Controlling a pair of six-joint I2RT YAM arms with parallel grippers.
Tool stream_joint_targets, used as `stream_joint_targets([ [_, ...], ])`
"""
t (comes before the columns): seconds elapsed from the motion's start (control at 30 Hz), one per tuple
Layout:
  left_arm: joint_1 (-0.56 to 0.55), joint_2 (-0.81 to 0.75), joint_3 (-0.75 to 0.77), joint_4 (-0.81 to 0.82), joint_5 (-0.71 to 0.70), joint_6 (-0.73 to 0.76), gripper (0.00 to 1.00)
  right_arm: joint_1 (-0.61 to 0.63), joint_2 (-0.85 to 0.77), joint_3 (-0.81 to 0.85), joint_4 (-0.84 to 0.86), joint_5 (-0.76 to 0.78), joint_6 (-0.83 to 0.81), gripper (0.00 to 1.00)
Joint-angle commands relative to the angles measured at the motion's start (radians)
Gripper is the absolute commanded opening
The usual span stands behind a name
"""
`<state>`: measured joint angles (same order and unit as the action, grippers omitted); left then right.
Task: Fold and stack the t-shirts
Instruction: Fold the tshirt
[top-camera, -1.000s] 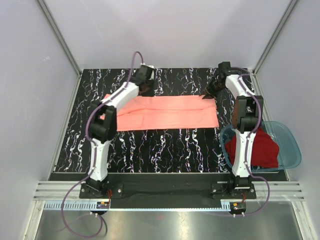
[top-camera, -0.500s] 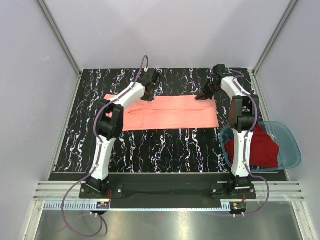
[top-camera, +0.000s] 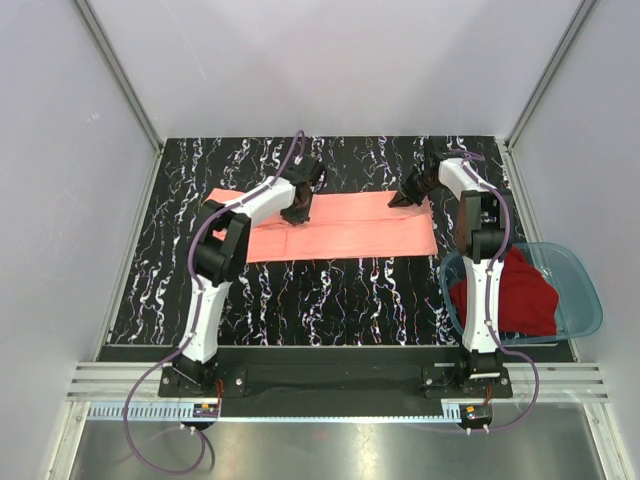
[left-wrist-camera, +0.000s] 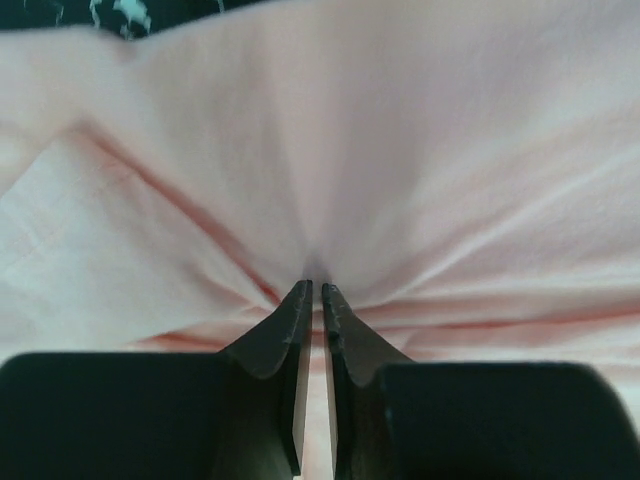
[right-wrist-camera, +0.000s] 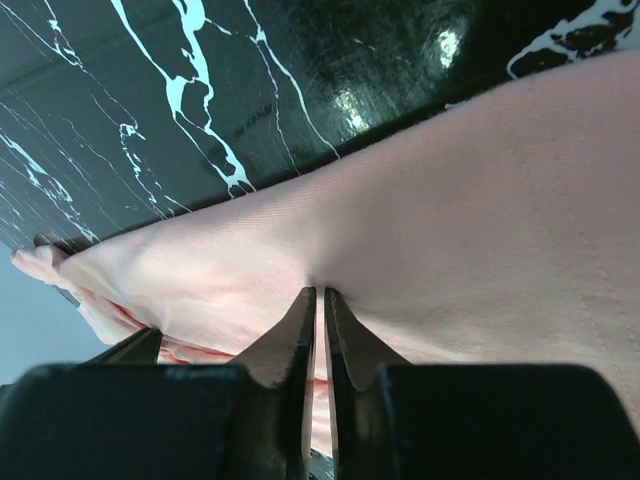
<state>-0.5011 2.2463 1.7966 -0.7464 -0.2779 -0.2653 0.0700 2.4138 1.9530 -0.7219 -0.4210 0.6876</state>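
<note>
Salmon-pink t-shirt (top-camera: 350, 228) lies as a long folded band across the far part of the table (top-camera: 330, 295). Left gripper (left-wrist-camera: 317, 286) is clenched on its cloth. Right gripper (right-wrist-camera: 320, 290) is pinching its far right edge. Dark red t-shirt (top-camera: 515, 295) sits in the blue basin (top-camera: 588, 300) at near right.
</note>
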Motion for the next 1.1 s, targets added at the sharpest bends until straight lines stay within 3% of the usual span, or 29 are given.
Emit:
stream_joint_targets([
  [0.0,-0.005,-0.117,-0.060,0.016,-0.032,0.008,0.14,0.005,0.011,0.012,0.007,0.013,0.006,0.13],
  [0.37,-0.007,-0.138,-0.049,0.004,-0.032,0.003,0.15,0.005,-0.013,0.018,-0.031,0.027,-0.049,0.13],
  [0.5,-0.007,-0.185,-0.013,0.031,0.011,-0.020,0.21,0.005,-0.030,0.035,-0.060,0.039,-0.080,0.14],
  [0.7,-0.005,-0.036,0.174,-0.024,0.097,-0.032,0.21,0.005,-0.073,0.060,-0.082,0.044,-0.100,0.15],
  [0.83,0.004,-0.005,0.184,-0.060,0.085,-0.067,0.20,0.005,-0.061,0.121,-0.135,0.082,-0.167,0.21],
  [0.9,0.004,-0.097,0.140,-0.065,0.002,-0.106,0.33,0.005,-0.051,0.152,-0.168,0.085,-0.206,0.31],
  [0.97,0.012,-0.187,0.051,-0.062,-0.061,-0.167,0.55,0.004,-0.064,0.152,-0.177,0.105,-0.249,0.41],
  [1.03,0.042,-0.338,-0.023,-0.047,-0.052,-0.205,0.59,0.007,-0.087,0.138,-0.166,0.111,-0.307,0.56],
  [1.07,0.058,-0.385,-0.087,-0.050,-0.031,-0.268,0.66,0.005,-0.093,0.135,-0.162,0.116,-0.325,0.62],
])
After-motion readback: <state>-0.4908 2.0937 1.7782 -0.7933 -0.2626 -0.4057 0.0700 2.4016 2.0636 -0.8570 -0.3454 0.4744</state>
